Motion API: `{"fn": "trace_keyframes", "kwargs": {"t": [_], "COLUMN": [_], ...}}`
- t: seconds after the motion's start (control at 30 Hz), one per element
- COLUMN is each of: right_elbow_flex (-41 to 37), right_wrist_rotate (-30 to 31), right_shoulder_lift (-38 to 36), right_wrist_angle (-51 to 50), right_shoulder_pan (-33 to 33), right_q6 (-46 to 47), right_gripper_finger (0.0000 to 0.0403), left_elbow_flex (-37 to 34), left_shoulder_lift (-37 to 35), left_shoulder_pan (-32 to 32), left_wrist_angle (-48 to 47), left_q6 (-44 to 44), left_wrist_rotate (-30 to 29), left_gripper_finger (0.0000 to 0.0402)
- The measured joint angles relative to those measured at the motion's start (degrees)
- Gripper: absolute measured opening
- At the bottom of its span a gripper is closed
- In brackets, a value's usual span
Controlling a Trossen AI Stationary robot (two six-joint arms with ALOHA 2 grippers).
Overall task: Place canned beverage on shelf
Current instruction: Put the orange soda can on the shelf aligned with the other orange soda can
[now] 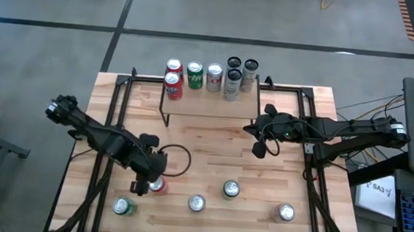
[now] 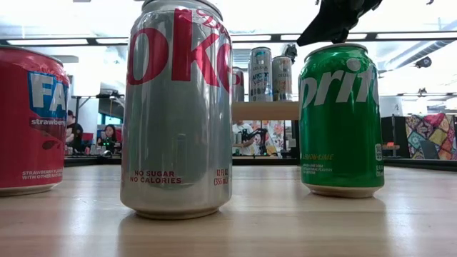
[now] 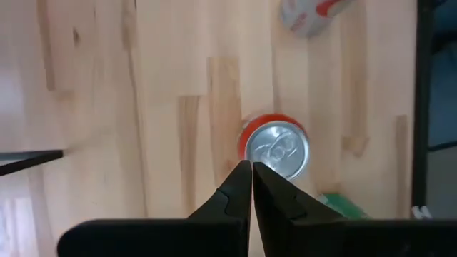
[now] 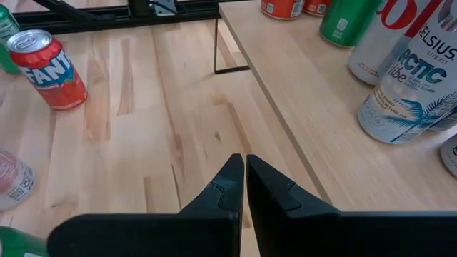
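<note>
High view: the left gripper (image 1: 143, 187) hangs over the near part of the table with its fingers pressed together and nothing held; the red Fanta can (image 1: 157, 185) stands just beside its tips, on the side toward the table's centre. In the left wrist view the same can sits directly ahead of the closed fingertips (image 3: 246, 175), upright, its silver top showing. The right gripper (image 1: 261, 144) waits beside the shelf (image 1: 208, 105), likewise closed and empty. The shelf already carries a row of cans along its far edge, with bare board in front. Risks as judged: a descent with the fingers pressed together would strike the can's lid or wall and tip it; they must part first. A green can (image 1: 122, 207) stands close to the left gripper, toward the near edge, and I cannot tell how much clearance it leaves, so a wide approach may knock it. At delivery, the crowded row could be toppled by a careless placement.
</note>
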Motion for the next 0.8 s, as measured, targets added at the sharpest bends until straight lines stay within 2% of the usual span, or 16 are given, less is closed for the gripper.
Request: {"fn": "trace_keyframes", "kwargs": {"t": [0.17, 0.33, 0.5, 0.7, 0.8], "right_elbow_flex": [0.0, 0.0, 0.0, 0.0, 0.0], "right_wrist_rotate": [0.0, -1.2, -2.8, -2.8, -2.9], "right_shoulder_lift": [0.0, 0.0, 0.0, 0.0, 0.0], "right_wrist_angle": [0.0, 0.0, 0.3, 0.5, 1.0], "right_shoulder_pan": [0.0, 0.0, 0.0, 0.0, 0.0], "right_q6": [0.0, 1.0, 1.6, 1.6, 1.6], "right_gripper_finger": [0.0009, 0.0009, 0.0009, 0.0009, 0.0009], "left_elbow_flex": [0.0, -0.3, -0.4, -0.5, -0.5], "left_shoulder_lift": [0.2, 0.2, 0.2, 1.0, 2.4], "left_shoulder_pan": [-1.2, -1.4, -2.0, -3.5, -4.2], "left_wrist_angle": [0.0, -0.9, -1.1, -0.9, -0.9], "left_q6": [-5.4, -12.6, -15.7, -11.1, -9.2], "left_wrist_rotate": [-0.4, -0.3, -0.5, -5.5, -6.3], "left_gripper_finger": [0.0004, 0.0049, 0.0142, 0.0284, 0.0339]}}
